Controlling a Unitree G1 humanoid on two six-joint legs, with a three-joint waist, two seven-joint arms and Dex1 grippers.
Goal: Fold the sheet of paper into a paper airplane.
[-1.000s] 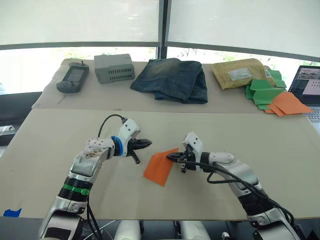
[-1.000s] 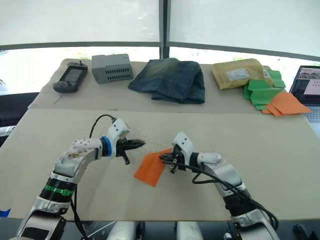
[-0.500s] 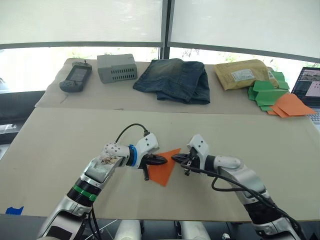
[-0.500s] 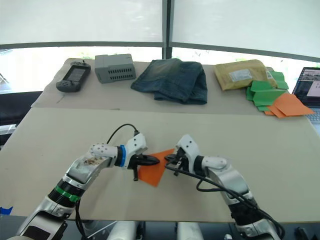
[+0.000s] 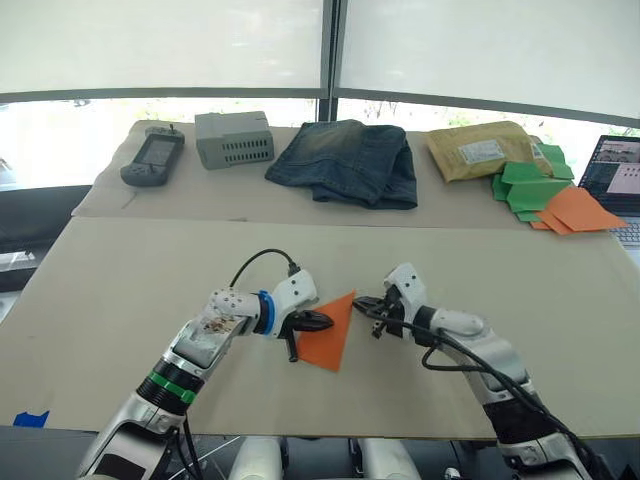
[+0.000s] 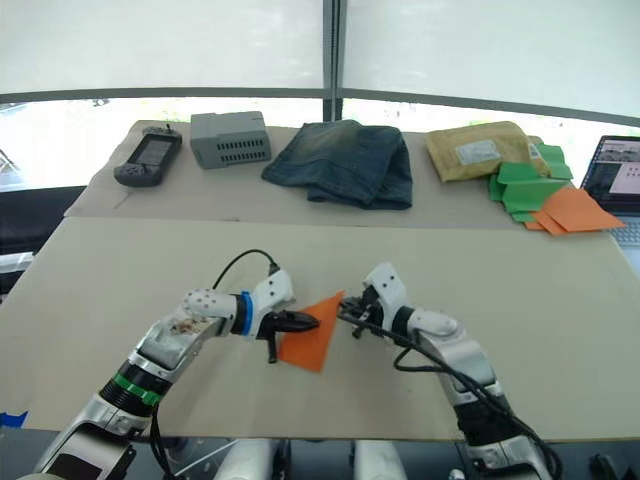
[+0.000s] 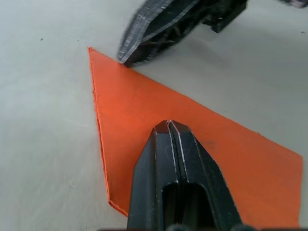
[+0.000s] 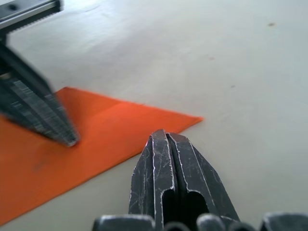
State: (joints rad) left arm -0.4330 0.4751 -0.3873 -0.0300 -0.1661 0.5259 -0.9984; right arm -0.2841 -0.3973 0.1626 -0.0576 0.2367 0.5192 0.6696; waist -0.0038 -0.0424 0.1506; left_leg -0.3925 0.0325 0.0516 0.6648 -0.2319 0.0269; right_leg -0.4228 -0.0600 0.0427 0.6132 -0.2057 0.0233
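The sheet of paper [image 5: 328, 335] lies flat on the beige table [image 5: 120, 290] as a bright orange triangle, between my two pincers. Its sharp tip points away from me, toward the far side of the table, and its layered edge shows along one side in my left wrist view.

My left pincer [image 5: 322, 322] has its two black fingers pressed together, tips down on the orange surface near the middle of the triangle, pinning it and gripping nothing. My left arm reaches in from my left side, forearm low over the table, wrist turned inward, a black cable looping above it.

My right pincer [image 5: 363, 303] is also pressed shut, with nothing between the fingers. Its tip sits just beside the paper's pointed corner, at the edge; I cannot tell whether it touches. My right arm comes in from my right, elbow bent, pincer pointing toward my left one.

Beyond both pincers the table runs to a seam and a second beige surface. On it, from my left to my right: a dark handheld device [image 5: 152, 160], a grey box [image 5: 233, 138], folded jeans [image 5: 345, 160], a padded envelope [image 5: 478, 149], green paper shapes [image 5: 527, 184], paler orange flat pieces [image 5: 578, 209] and a laptop [image 5: 614, 170] at the edge. Behind them are bright windows with drawn blinds [image 5: 160, 40].
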